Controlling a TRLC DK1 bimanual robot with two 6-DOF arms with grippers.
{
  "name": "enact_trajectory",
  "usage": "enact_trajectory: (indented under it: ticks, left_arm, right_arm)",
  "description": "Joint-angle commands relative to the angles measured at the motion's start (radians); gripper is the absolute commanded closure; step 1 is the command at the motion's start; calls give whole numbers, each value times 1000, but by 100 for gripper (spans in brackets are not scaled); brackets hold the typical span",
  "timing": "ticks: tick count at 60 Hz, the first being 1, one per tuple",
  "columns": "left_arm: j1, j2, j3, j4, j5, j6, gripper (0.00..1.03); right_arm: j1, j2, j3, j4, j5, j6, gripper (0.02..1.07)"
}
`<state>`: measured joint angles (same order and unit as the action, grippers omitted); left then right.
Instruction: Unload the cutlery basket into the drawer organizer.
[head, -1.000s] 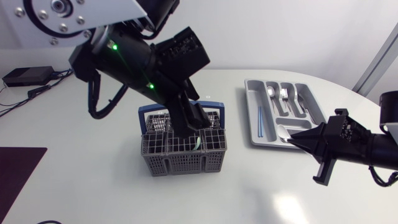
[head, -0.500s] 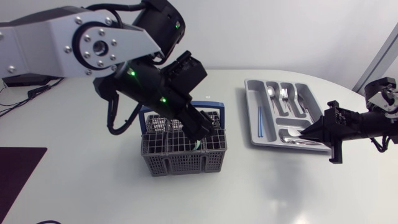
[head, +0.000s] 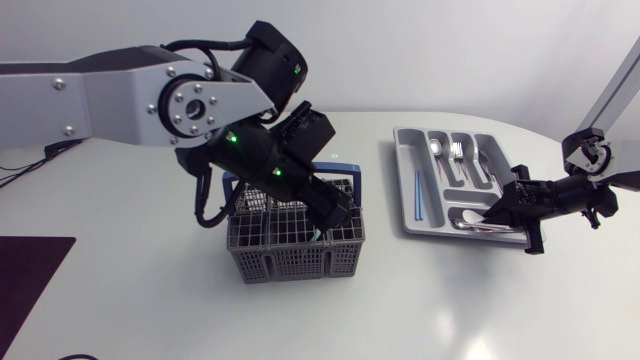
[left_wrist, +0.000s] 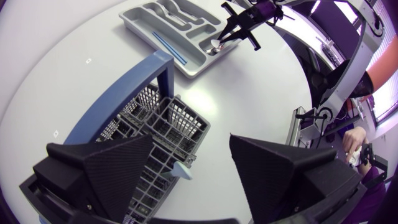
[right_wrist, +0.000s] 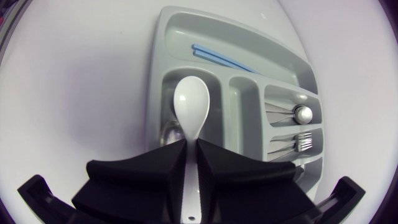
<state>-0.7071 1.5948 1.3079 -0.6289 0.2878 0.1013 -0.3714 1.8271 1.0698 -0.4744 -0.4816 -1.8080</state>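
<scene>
Spoon, white (right_wrist: 191, 102): handle clamped between the right jaws, which are closed on it from both sides with only the handle's width between them. The bowl juts out ahead of the fingertips, over the crosswise compartment at the near end of the drawer organizer (right_wrist: 155, 93). A shiny metal piece (right_wrist: 171, 132) lies in that compartment just beside the bowl. Whether the bowl touches the compartment floor cannot be told.

Drawer organizer (head: 400, 190), grey: on the surface (head: 150, 300) at the right arm's (head: 590, 190) side. Contents:
- blue sticks (right_wrist: 217, 56) in the long side compartment
- metal spoon (right_wrist: 303, 114) in one of the parallel slots
- metal fork (right_wrist: 303, 142) in the slot next to it

Cutlery basket (head: 295, 250), grey wire with a blue handle (left_wrist: 124, 99): at mid-surface, well apart from the organizer.

Left arm (head: 150, 90): angled down over the basket. The left jaws are spread wide and hold nothing, with the fingers (left_wrist: 118, 168) poised above the basket's edge compartments.

Utensil, pale blue (left_wrist: 180, 171): stands in the basket (left_wrist: 168, 124), its end poking out of a cell partway along the front edge, in the gap between the open left jaws, touching neither finger.
</scene>
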Motion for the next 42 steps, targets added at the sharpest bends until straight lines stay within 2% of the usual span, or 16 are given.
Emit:
enact_trajectory:
  ticks: [1,7,24,27,31,42]
  left_arm:
    - [5,25,-24,6,5,-40,12]
    - [0,27,-25,6,-36,-52,12]
    - [-17,5,-13,-81,-145,-55,16]
    - [-26,1,-9,-98,-162,-57,16]
    - [-42,-4,-6,-114,-179,-60,16]
    - [-78,-10,17,-155,-219,-68,16]
  right_arm:
    - [14,24,10,34,17,-31,91]
    - [15,21,-7,92,20,-4,71]
    - [29,-38,-83,181,28,95,39]
    - [38,-57,-103,186,28,102,24]
    - [49,-80,-123,186,28,116,9]
    - [69,-100,-156,195,28,145,7]
